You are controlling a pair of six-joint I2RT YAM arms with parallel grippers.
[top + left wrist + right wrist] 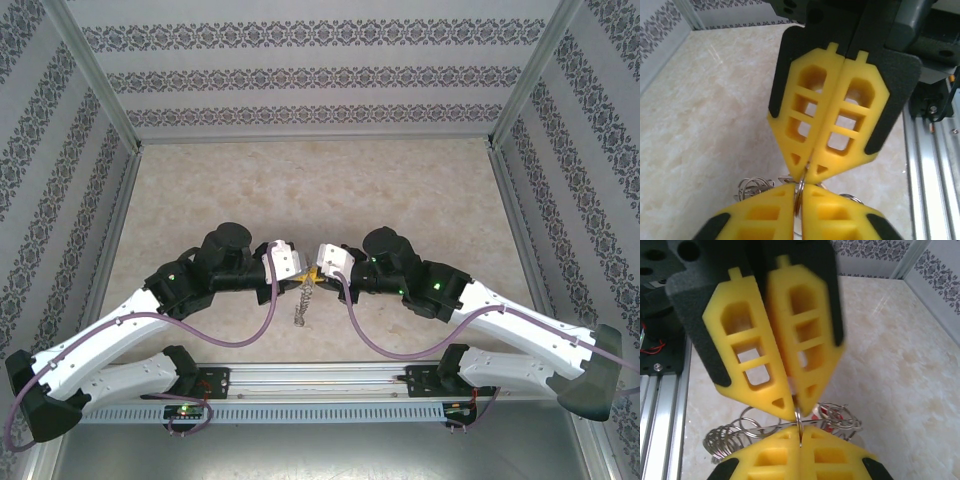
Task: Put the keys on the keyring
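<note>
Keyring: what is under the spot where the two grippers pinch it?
Beneath the left gripper and right gripper, loops of the keyring hang bunched, a red tag among them. The grippers cover any key.

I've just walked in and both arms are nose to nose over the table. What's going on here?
The two arms meet tip to tip above the middle of the table. The left claw and the right claw are both shut, and each appears to pinch the same thin metal ring of the keyring. The rest of its loops, with a small red tag, hang beneath the tips. The job is putting keys on that ring, but I cannot make out the key itself.
</note>
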